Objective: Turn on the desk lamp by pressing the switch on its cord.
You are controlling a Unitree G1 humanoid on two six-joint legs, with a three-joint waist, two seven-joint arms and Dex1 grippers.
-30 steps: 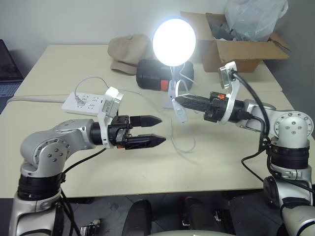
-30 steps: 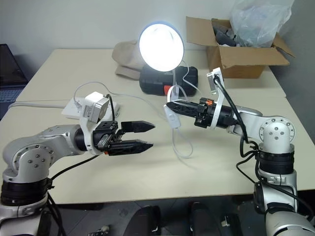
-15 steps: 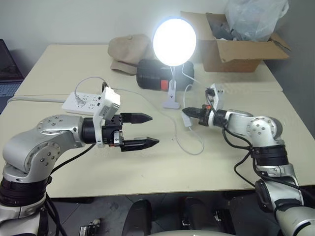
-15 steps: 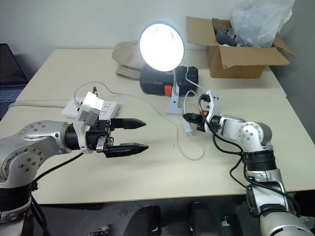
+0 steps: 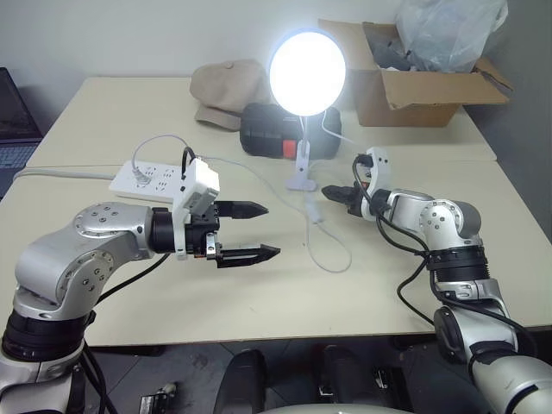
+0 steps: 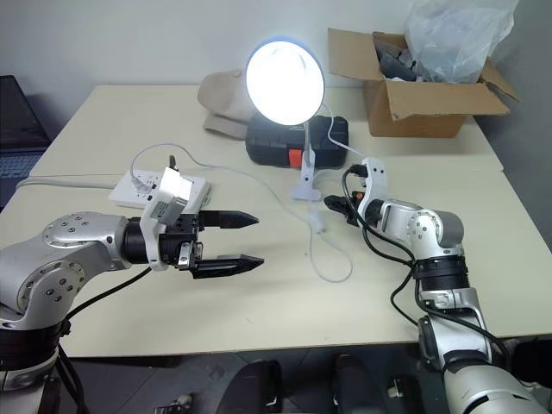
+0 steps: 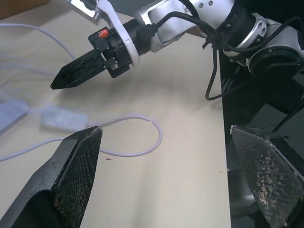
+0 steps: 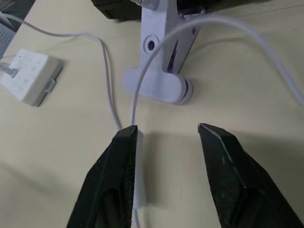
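The left gripper [image 5: 260, 231] hangs wide open, empty; the right gripper [image 8: 166, 137] stands parted, one finger [image 8: 124, 142] beside the small white oblong switch [image 5: 316, 213]. The lit round desk lamp [image 5: 307, 73] glares, clipped upright on the beige table [image 5: 103, 112], thin white cord [image 5: 332, 263] looping.

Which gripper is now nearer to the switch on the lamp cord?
The right gripper is nearer: its tips are right beside the switch. The left gripper hovers open, well apart from it, over the table.
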